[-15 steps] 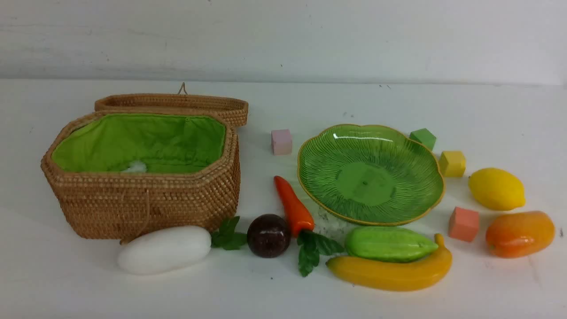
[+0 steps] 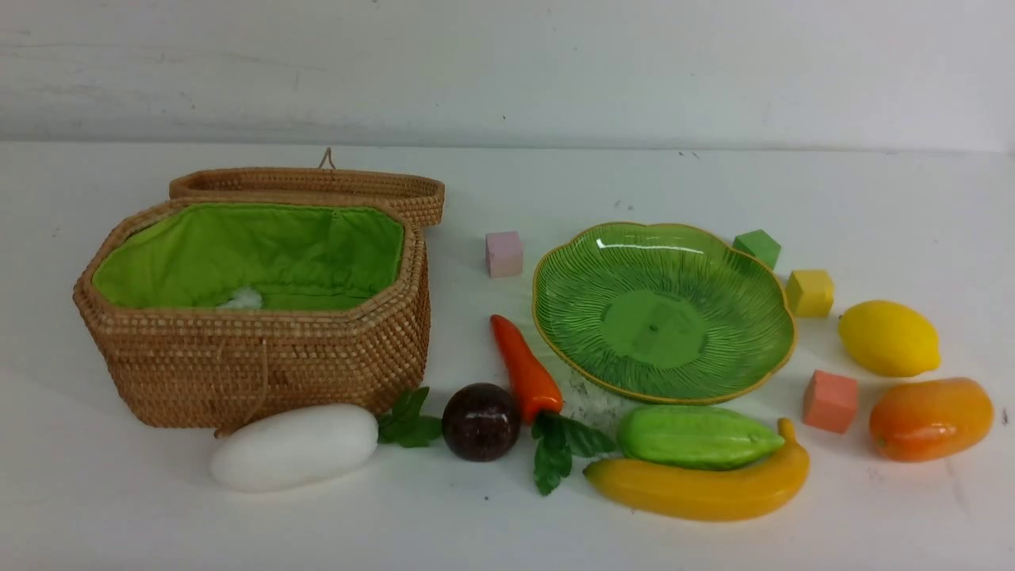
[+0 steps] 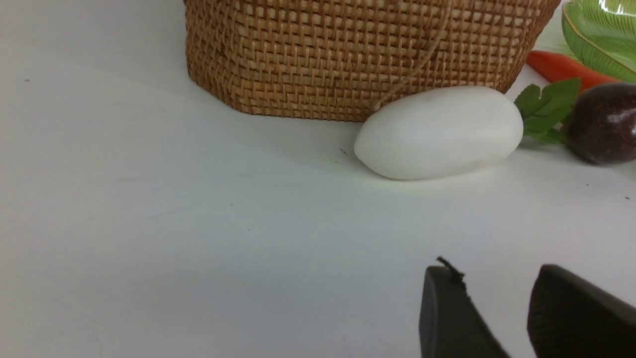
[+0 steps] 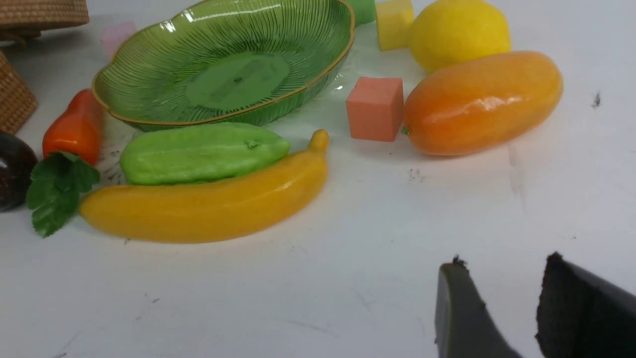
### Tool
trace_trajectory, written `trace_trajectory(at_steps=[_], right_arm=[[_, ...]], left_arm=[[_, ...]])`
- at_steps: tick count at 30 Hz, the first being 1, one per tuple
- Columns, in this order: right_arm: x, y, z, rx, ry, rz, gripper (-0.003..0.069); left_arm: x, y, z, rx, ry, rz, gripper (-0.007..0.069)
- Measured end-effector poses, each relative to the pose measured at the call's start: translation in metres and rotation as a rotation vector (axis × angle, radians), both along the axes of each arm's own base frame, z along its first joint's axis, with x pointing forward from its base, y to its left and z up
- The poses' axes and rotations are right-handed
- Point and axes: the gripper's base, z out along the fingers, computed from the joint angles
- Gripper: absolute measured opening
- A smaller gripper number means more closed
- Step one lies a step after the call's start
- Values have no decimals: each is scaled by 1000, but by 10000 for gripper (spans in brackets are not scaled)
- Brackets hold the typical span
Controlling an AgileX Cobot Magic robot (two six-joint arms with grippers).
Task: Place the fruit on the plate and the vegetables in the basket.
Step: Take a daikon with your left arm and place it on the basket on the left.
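The wicker basket [image 2: 254, 357] stands open at the left, its green lining showing. The green plate [image 2: 737, 270] sits right of it, with nothing on it. All the produce lies on the table. In front lie the white radish [image 2: 293, 446], maroon ball [image 2: 480, 422], carrot [image 2: 525, 369], green gourd [image 2: 696, 436] and banana [image 2: 698, 490]. The lemon [image 2: 890, 338] and mango [image 2: 929, 419] lie at the right. Neither gripper shows in the front view. My left gripper [image 3: 497, 278] is open, near the radish [image 3: 439, 132]. My right gripper [image 4: 502, 271] is open, short of the banana [image 4: 208, 204] and mango [image 4: 482, 102].
The basket's lid [image 2: 309, 187] lies behind it. Foam cubes stand around the plate: pink [image 2: 504, 254], green [image 2: 756, 247], yellow [image 2: 810, 293] and salmon [image 2: 830, 400]. A white wall [image 2: 507, 71] closes the table's far side.
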Motion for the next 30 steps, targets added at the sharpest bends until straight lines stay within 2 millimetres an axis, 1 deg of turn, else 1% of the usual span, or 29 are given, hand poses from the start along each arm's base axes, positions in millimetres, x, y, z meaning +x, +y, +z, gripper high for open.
trace_trajectory(at_steps=[9, 11, 12, 14, 15, 17, 20, 22, 23, 26, 28, 30], right_arm=[[0, 0, 0, 0, 0, 0, 241], [0, 0, 0, 0, 0, 0, 241], [0, 0, 0, 0, 0, 0, 241], [0, 0, 0, 0, 0, 0, 241], [0, 0, 0, 0, 0, 0, 241], [0, 0, 0, 0, 0, 0, 241], [0, 0, 0, 0, 0, 0, 241], [0, 0, 0, 0, 0, 0, 241], [0, 0, 0, 0, 0, 0, 241], [0, 0, 0, 0, 0, 0, 241], [0, 0, 0, 0, 0, 0, 241], [0, 0, 0, 0, 0, 0, 241]], left_arm=[[0, 0, 1, -4, -14, 2, 239], [1, 0, 4, -37, -36, 6, 239], [2, -2, 7, -144, -59, 19, 239], [2, -3, 11, -275, -82, 36, 239], [3, -4, 17, -481, -100, 61, 239], [3, -4, 22, -701, -114, 91, 239], [4, -1, 28, -887, -151, 125, 239], [5, 3, 33, -991, -193, 154, 235], [5, 4, 33, -1014, -202, 160, 230], [5, 4, 34, -1030, -208, 165, 187], [5, 4, 33, -1003, -204, 159, 133], [3, 0, 38, -951, -185, 123, 46]])
